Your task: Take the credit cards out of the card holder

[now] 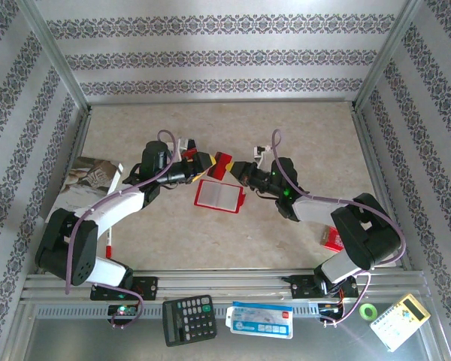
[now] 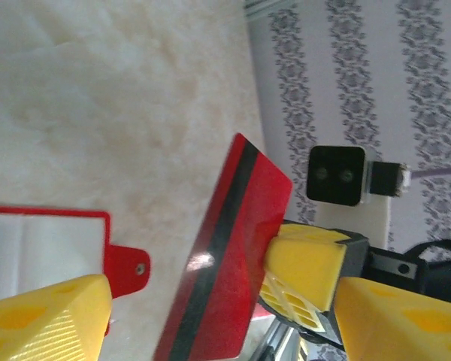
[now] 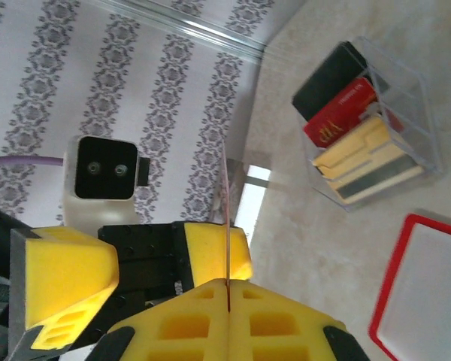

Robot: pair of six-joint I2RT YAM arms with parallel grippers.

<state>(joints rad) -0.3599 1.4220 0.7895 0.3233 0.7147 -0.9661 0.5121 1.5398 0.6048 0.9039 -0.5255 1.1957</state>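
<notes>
One card [image 2: 233,248] is sitting pinched in the right gripper [image 3: 227,293]; left gripper [image 1: 204,161] is gaping beside it, so close left on the card, then open right

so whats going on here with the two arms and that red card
The right claw is shut on a red card with a black stripe, holding it up off the table between the two arms. The left claw is open around it, not gripping. The card holder lies open on the table near them, and a clear box holds black, red and tan cards.
</notes>
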